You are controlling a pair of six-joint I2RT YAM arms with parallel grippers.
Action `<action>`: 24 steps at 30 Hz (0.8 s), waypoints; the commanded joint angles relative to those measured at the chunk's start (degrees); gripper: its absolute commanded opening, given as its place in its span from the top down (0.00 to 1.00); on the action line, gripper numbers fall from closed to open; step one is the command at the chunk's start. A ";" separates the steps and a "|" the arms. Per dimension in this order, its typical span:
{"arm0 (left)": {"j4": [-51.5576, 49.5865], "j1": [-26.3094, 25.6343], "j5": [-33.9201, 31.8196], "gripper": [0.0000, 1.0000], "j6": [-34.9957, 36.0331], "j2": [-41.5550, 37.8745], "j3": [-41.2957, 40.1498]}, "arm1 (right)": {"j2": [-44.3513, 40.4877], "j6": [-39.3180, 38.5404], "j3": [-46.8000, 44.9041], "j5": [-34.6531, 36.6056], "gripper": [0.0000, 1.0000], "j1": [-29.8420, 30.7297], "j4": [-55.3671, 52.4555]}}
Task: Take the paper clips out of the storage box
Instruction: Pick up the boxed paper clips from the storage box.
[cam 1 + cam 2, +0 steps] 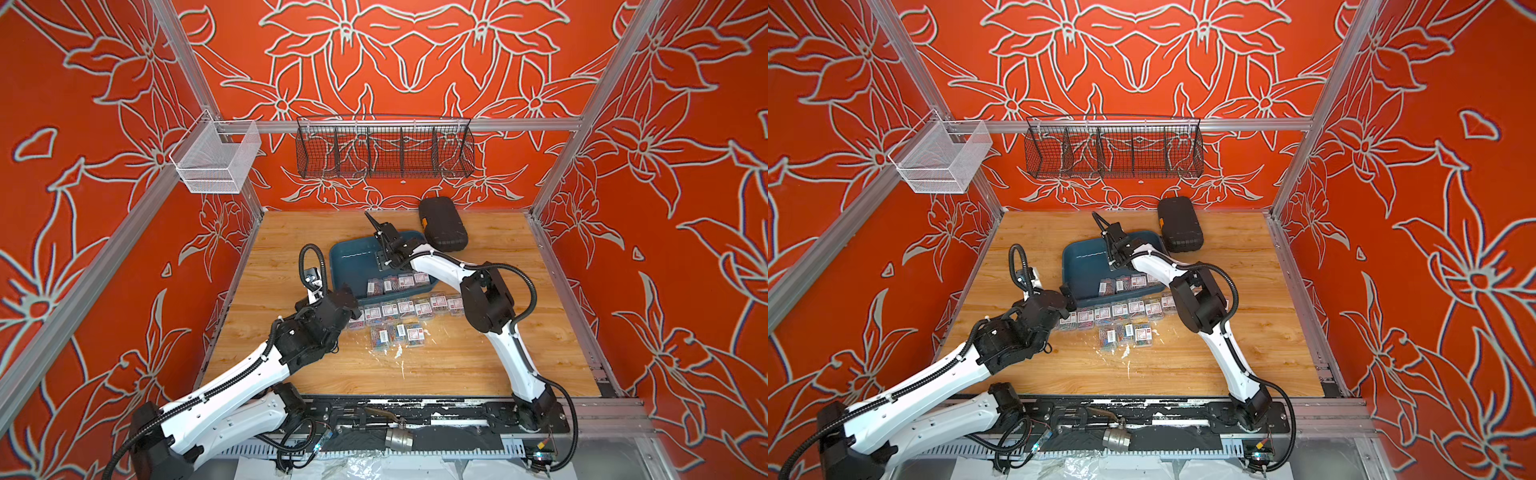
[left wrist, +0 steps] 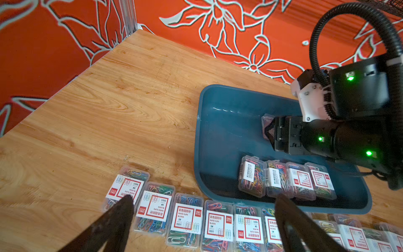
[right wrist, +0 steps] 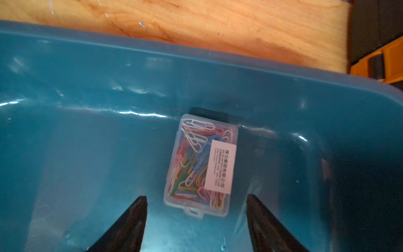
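The left gripper (image 2: 204, 197) hangs, jaws wide apart, over a row of paper clips (image 2: 187, 218) boxed on the table (image 2: 109, 109), just outside the storage box (image 2: 220, 135)'s near wall. Inside, four more boxes (image 2: 285, 180) sit side by side against that wall, and a lone box (image 3: 199, 165) lies flat nearer the far wall. The right gripper (image 3: 196, 196) reaches in, jaws apart, tips flanking the lone box's near end without touching.

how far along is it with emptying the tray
Done: about ten boxes lie on the table, outside the tray. In hand: the right fingers stand open either side of a lone box on the tray floor, not yet gripping it; the left fingers are open and empty. Left: that box and a row of four in the tray.
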 commanded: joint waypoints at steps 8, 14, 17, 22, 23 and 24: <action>1.04 0.72 0.07 0.02 -0.61 1.83 1.46 | 6.75 0.13 7.60 -4.62 0.27 -2.48 -4.66; 1.38 0.91 1.20 0.02 -0.53 2.02 1.46 | 8.91 2.47 10.48 -9.25 0.27 -4.71 -6.99; 1.30 0.95 1.65 0.02 -0.56 1.93 1.47 | 10.76 1.72 13.57 -11.32 0.26 -4.97 -8.87; 1.30 1.08 1.78 0.02 -0.53 1.66 1.38 | 13.27 1.26 18.18 -11.15 0.24 -4.69 -11.92; 1.30 1.08 1.87 0.02 -0.53 1.64 1.38 | 13.52 1.35 18.51 -10.97 0.25 -4.65 -12.14; 1.30 1.08 1.94 0.02 -0.48 1.66 1.38 | 13.57 1.48 18.70 -10.86 0.25 -4.62 -12.26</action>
